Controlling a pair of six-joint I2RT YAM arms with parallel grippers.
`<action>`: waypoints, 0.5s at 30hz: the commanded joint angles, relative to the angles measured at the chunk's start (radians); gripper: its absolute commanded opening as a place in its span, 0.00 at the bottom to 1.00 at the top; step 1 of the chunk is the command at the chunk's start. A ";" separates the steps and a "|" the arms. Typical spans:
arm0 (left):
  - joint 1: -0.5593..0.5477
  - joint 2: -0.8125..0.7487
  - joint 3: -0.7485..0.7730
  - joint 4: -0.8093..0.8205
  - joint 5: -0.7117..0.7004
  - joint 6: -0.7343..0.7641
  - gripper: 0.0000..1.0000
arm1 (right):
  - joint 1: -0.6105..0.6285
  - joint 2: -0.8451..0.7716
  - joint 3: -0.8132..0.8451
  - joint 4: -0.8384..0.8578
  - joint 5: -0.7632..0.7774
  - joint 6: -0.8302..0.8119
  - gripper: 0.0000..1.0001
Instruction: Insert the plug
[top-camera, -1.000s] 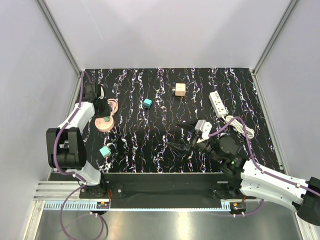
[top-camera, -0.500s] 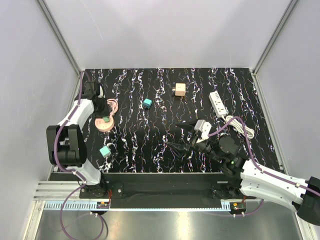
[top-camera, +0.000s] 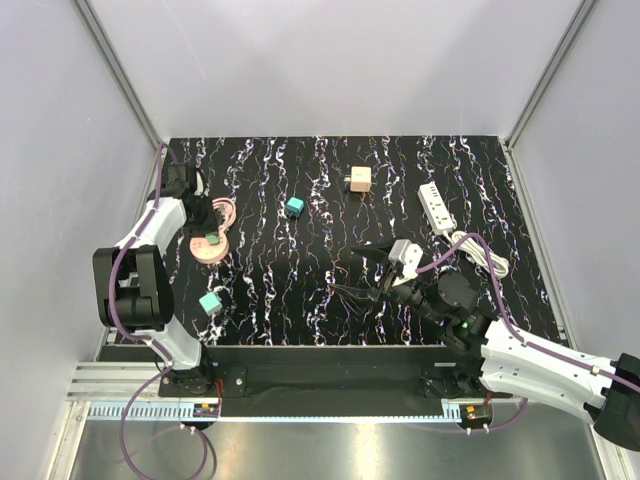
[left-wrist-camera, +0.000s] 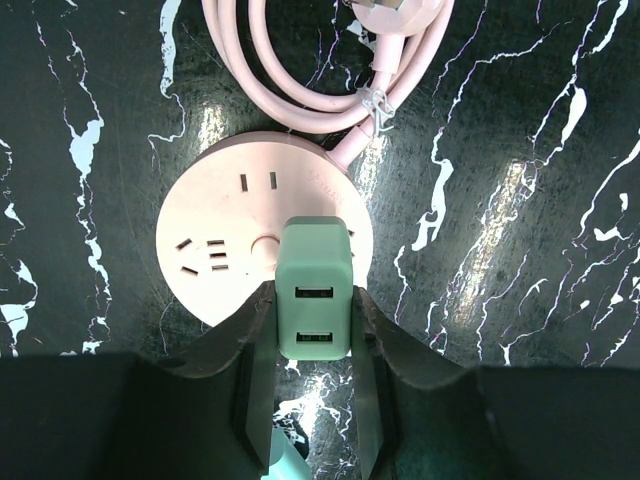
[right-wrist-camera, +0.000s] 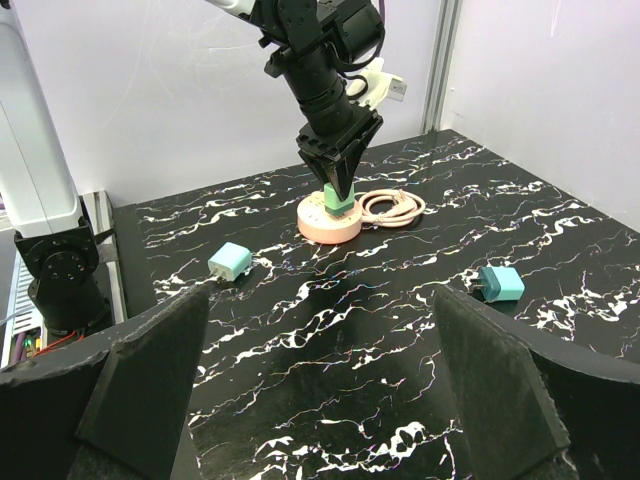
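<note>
Left gripper (left-wrist-camera: 312, 295) pinched a green cube (left-wrist-camera: 314, 255) with two slots on its top face, seated on the round pink socket (left-wrist-camera: 215, 250) near the desk's (top-camera: 300, 270) left edge. The plug (top-camera: 294, 207), teal-blue, lay on the desk toward the far middle, well apart from both grippers. Right gripper (right-wrist-camera: 320, 310) was spread wide, holding nothing, above the desk's near right part.

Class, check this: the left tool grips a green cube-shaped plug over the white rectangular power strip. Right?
No. The left tool grips the green cube-shaped plug over the round pink socket hub instead; the left wrist view shows it.
</note>
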 joint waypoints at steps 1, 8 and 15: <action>0.005 0.030 -0.003 0.013 0.007 0.000 0.00 | 0.003 -0.009 0.006 0.032 -0.007 0.000 1.00; 0.004 0.062 -0.039 0.035 -0.011 -0.005 0.00 | 0.003 -0.003 0.003 0.034 -0.007 0.003 1.00; -0.024 0.082 -0.057 0.042 -0.065 0.002 0.00 | 0.003 0.003 -0.001 0.045 -0.005 0.008 1.00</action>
